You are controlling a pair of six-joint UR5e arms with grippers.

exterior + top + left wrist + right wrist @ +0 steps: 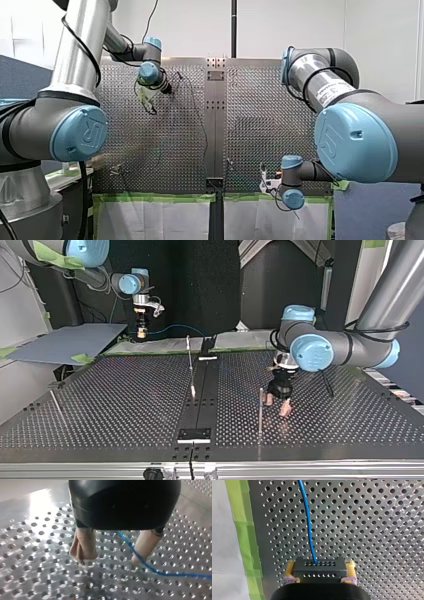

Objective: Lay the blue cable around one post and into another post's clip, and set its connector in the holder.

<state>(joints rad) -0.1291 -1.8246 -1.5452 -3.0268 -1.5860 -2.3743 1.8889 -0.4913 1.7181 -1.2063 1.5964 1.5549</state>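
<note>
Front view: the only mark we can read is the UR logo on the blue joint caps (80, 132) of both our arms. The label (332, 90) on our right arm's silver tube is too small to read.

Right wrist view: right gripper (320, 565) sits by the worktop (374, 530) edge, with the green tape (244, 542) border just beside it and bare perforated plate ahead. Its yellow-padded fingers (350, 567) are clamped on both ends of the black connector (319, 573). The blue cable (308, 522) leaves the connector's face and runs straight ahead over the plate.

Top view: our right arm comes in at upper left with its wrist pointing down, and its gripper (142, 332) hangs at the worktop's far edge. Our left arm comes in from the right with its elbow bent, and the left gripper (279, 407) points down right of the central black strip (202, 390). A thin post (260, 410) stands just beside it and another post (189, 357) stands near the strip. There is wide bare plate at the view's left.

Left wrist view: left gripper (108, 562) has its beige fingers (83, 547) spread wide, gripping nothing, with the tips down at the plate. The cable (140, 557) passes between them, close along one finger. We cannot tell whether it touches.
</note>
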